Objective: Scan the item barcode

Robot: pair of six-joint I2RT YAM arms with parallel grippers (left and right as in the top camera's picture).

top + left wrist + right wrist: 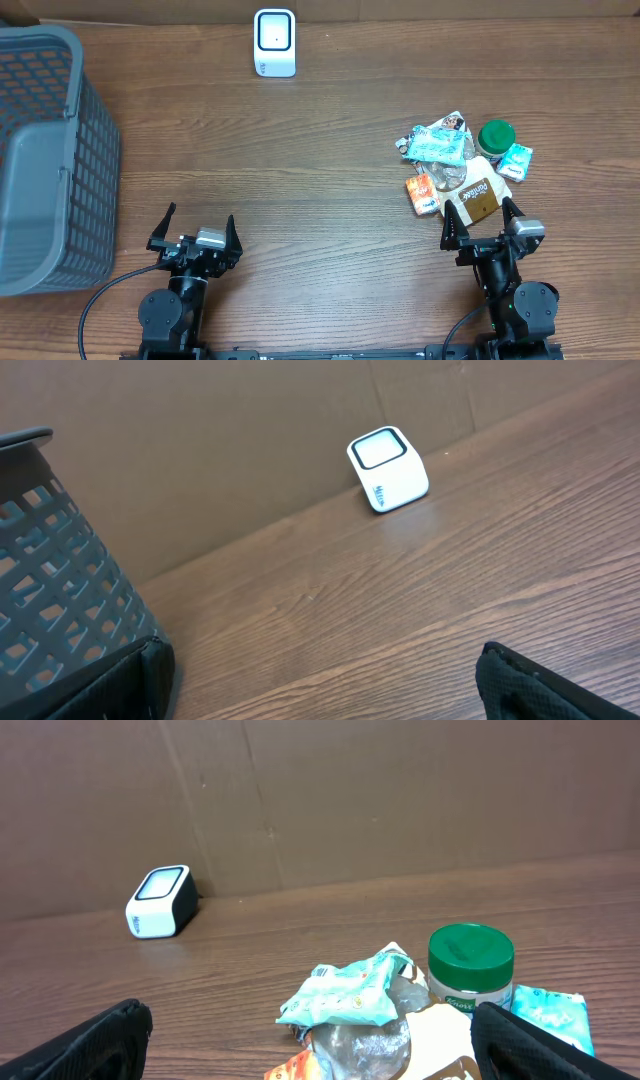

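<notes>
Watching both arms sit well back from the scanner point(274, 43), on my side of the table. Left gripper point(198, 222) is spread wide and empty, nearer me and a little left of the scanner. Right gripper point(481, 212) is equally wide, gripping nothing, off to the scanner's right. The item pile point(455, 165), with green-lidded jar point(496, 137), teal packet point(437, 145) and brown pouch point(480, 192), lies right of the scanner, below the right fingertips, clear of them. Grey basket point(50, 160) stands left of the scanner.

The wooden table point(320, 190) bears a grey basket point(50, 160), white scanner point(274, 43), packets point(440, 146) and a green-lidded jar point(495, 136).
</notes>
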